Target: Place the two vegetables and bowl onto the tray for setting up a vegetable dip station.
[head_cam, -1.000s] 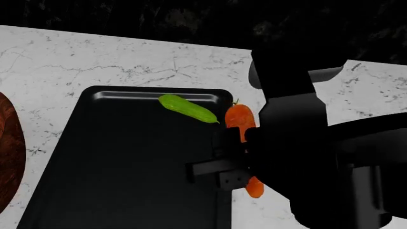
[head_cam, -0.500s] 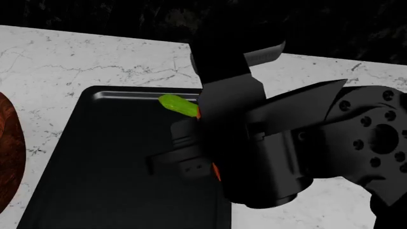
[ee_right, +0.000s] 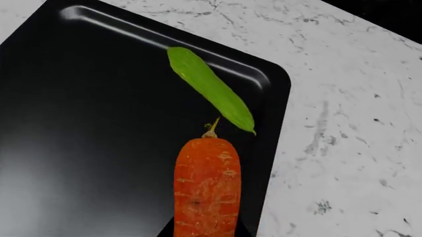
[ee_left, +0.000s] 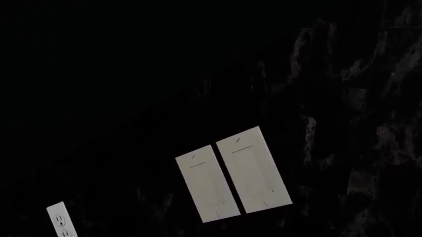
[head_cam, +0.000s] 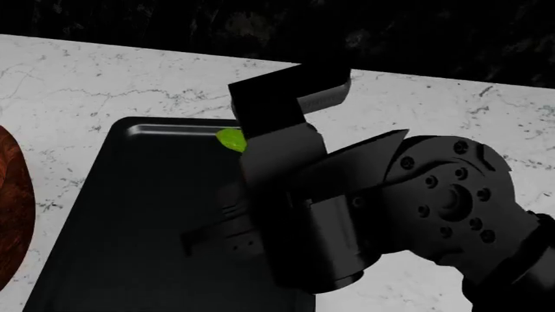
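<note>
The right wrist view shows what the head view hides: the carrot (ee_right: 207, 190), orange with a small green stem tip, lies lengthwise over the tray (ee_right: 79, 138) near its right edge, its stem end just beside the tip of the cucumber (ee_right: 209, 89), which is smooth, light green and lies slantwise on the tray close to the shiny far strip. The carrot's lower end runs out of that picture, so I cannot tell whether the right fingers hold it, nor how wide they stand. In the head view the right arm (head_cam: 347, 208) covers the carrot and most of the cucumber (head_cam: 230, 138), leaving only a green end. The bowl (head_cam: 13, 208), dark reddish wood, sits on the white marble worktop (head_cam: 130, 78) left of the tray (head_cam: 130, 214), cut off by the picture's edge. The left wrist view shows only a dark wall with pale switch plates (ee_left: 234, 173); the left fingers are out of sight.
</note>
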{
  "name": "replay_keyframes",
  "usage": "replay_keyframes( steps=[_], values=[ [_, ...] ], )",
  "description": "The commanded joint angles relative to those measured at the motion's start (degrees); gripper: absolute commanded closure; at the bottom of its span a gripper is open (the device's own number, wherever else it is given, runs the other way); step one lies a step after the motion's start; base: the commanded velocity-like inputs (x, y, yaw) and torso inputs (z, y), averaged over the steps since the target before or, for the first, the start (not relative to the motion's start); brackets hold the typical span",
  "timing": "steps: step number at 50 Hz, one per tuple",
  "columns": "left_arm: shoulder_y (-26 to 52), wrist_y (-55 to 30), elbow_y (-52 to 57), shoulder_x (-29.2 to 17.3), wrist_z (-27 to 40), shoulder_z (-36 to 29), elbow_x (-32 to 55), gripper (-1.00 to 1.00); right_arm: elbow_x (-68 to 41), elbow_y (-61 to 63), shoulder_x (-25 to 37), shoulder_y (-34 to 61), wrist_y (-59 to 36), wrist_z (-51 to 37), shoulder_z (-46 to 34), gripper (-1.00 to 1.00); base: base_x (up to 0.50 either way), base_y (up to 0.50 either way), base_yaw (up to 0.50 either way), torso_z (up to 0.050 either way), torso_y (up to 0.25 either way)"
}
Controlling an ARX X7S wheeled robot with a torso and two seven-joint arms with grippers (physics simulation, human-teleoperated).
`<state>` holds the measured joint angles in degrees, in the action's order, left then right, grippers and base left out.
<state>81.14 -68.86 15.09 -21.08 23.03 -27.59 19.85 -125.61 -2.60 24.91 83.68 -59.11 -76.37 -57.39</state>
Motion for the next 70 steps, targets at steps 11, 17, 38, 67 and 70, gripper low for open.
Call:
replay_keyframes(
  steps=[11, 17, 38, 67, 70],
  values=[
    [-0.13, 0.08, -0.38, 1.18, -1.95, 2.30, 1.78, -1.00, 5.12, -0.91, -1.78, -3.01, 0.78, 6.47, 0.61, 1.00, 0.00, 0.00, 0.00, 0.000, 0.000],
    [-0.44, 0.37, -0.41, 1.22, -1.94, 2.26, 1.88, -1.00, 6.02, -0.89, -1.92, -2.65, -0.19, 7.87, 0.15, -1.00, 0.00, 0.00, 0.00, 0.000, 0.000],
    [-0.39, -0.15, 0.03, 1.08, -1.49, 2.32, 2.17, -1.00, 0.65, 0.84, 0.41, 3.66, 0.10, 3.39, 1.93, -1.00, 0.00, 0.00, 0.00, 0.000, 0.000],
    [17.40, -20.63, -1.60, -14.74, 30.41, 4.85, 69.55, -1.00, -4.09, 8.40, 17.86, 9.72, -4.45, 6.81, 10.93, -1.00, 0.00, 0.00, 0.00, 0.000, 0.000],
    [17.98, -19.84, -0.04, -18.26, 36.51, 1.18, 80.37, -1.00, -3.61, 8.12, 18.72, 9.77, -4.60, 7.23, 11.26, -1.00, 0.00, 0.00, 0.00, 0.000, 0.000]
  ],
)
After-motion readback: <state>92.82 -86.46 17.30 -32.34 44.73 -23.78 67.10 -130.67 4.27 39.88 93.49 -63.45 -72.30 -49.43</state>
